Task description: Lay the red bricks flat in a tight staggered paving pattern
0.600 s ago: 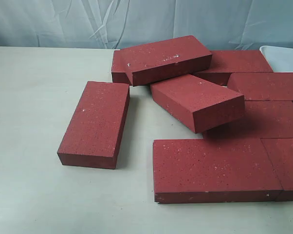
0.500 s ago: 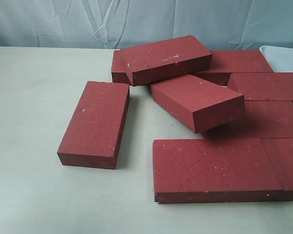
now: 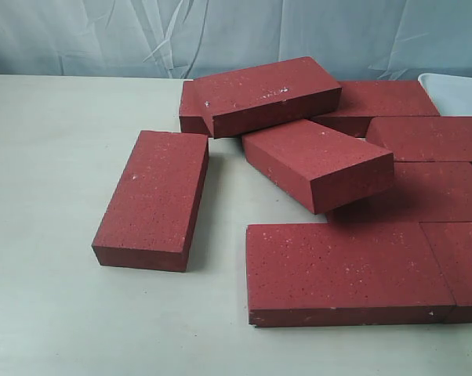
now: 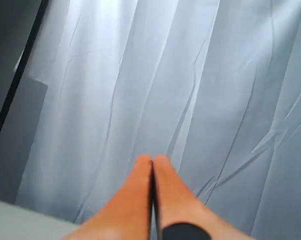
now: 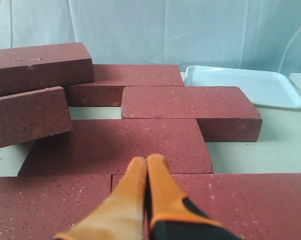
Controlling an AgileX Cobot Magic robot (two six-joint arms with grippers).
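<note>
Fingertips together, nothing held: left gripper [image 4: 152, 162] (before curtain [image 4: 215, 75]), right gripper [image 5: 147, 162] over red bricks [image 5: 140, 136].

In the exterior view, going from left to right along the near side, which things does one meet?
table → lone flat brick → long front brick → brick cut by the right edge.

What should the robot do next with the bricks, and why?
Probably the right gripper should open, ready to grab the tilted brick. Its jaws are shut, and that brick leans on a flat brick instead of lying flat.
</note>
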